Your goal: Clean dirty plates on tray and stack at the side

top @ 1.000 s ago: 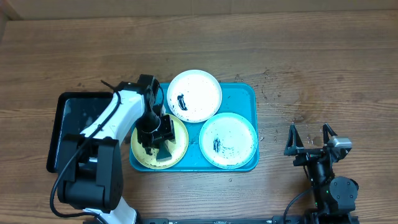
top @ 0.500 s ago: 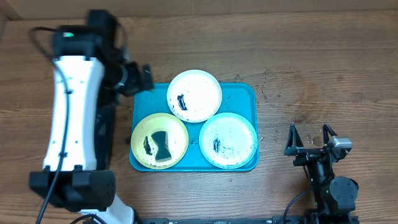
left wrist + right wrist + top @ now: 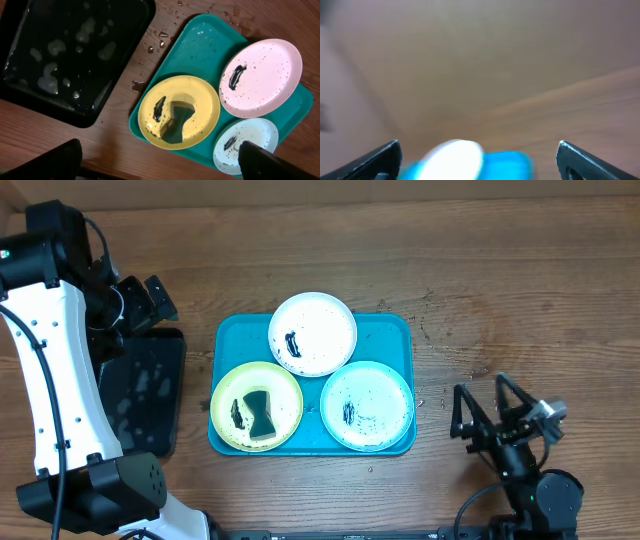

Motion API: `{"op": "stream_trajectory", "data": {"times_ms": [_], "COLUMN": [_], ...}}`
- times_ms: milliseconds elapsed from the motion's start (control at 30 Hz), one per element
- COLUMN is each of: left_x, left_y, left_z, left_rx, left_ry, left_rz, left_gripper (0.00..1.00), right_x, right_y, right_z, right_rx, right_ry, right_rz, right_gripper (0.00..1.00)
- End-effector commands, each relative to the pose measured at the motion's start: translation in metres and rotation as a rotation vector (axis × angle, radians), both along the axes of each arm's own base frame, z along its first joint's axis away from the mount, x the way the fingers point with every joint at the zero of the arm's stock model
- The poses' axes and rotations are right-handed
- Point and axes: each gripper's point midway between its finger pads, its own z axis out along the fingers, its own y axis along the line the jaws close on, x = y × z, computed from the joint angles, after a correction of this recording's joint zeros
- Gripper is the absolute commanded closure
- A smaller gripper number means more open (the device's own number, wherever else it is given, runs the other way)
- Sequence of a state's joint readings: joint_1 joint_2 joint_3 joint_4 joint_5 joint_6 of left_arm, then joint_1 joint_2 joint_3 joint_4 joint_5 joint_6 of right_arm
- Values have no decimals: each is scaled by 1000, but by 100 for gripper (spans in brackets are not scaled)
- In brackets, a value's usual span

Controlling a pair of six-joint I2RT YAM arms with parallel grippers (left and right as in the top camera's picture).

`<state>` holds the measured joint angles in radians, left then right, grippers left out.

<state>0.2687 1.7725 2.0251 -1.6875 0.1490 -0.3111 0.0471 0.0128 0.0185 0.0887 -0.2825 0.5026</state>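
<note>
The turquoise tray [image 3: 392, 332] holds three plates. The white-rimmed plate [image 3: 313, 333] is at the back, the pale mint plate [image 3: 367, 406] at front right, both smeared black. The yellow-green plate [image 3: 256, 407] at front left has a dark sponge [image 3: 260, 416] lying on it. My left gripper [image 3: 148, 298] is open and empty, raised high over the far left. Its wrist view shows the tray [image 3: 200, 45], yellow plate [image 3: 200, 97], sponge [image 3: 177, 122], white plate [image 3: 265, 75] and mint plate [image 3: 250, 140] below the open fingers [image 3: 160, 162]. My right gripper [image 3: 483, 408] is open and empty, right of the tray.
A glossy black tray [image 3: 145, 390] with water drops lies left of the turquoise tray; it also shows in the left wrist view [image 3: 70, 55]. Water specks dot the wood by the tray's back right corner. The right wrist view is blurred, with a white plate [image 3: 452, 157] and the blue tray [image 3: 507, 162] low in frame.
My left gripper let go of the sponge on the yellow-green plate, rose and swung to the far left. The right arm tilted and shifted slightly.
</note>
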Motion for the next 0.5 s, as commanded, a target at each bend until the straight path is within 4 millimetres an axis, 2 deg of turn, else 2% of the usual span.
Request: {"op": "stream_trajectory", "data": {"times_ms": [0, 67, 167, 200, 300, 467], "left_x": [-3, -3, -3, -3, -3, -3], "left_y": [-3, -3, -3, -3, -3, -3], "left_z": [9, 9, 9, 9, 9, 9], "left_rx": [3, 3, 3, 3, 3, 3], "left_ry": [-32, -32, -32, -32, -32, -32], "left_rz": [-21, -21, -21, -21, -21, -21], "left_gripper": [0, 0, 0, 0, 0, 0], "right_x": [-22, -37, -72, -77, -79, -58], "right_y": [34, 36, 36, 35, 41, 44], "right_z": [19, 55, 115, 128, 151, 169], "right_rx": [371, 424, 355, 333, 182, -154], "right_ry": [98, -25, -298, -328, -290, -19], "right_rz": [305, 375, 423, 417, 374, 286], "right_gripper": [0, 0, 0, 0, 0, 0]}}
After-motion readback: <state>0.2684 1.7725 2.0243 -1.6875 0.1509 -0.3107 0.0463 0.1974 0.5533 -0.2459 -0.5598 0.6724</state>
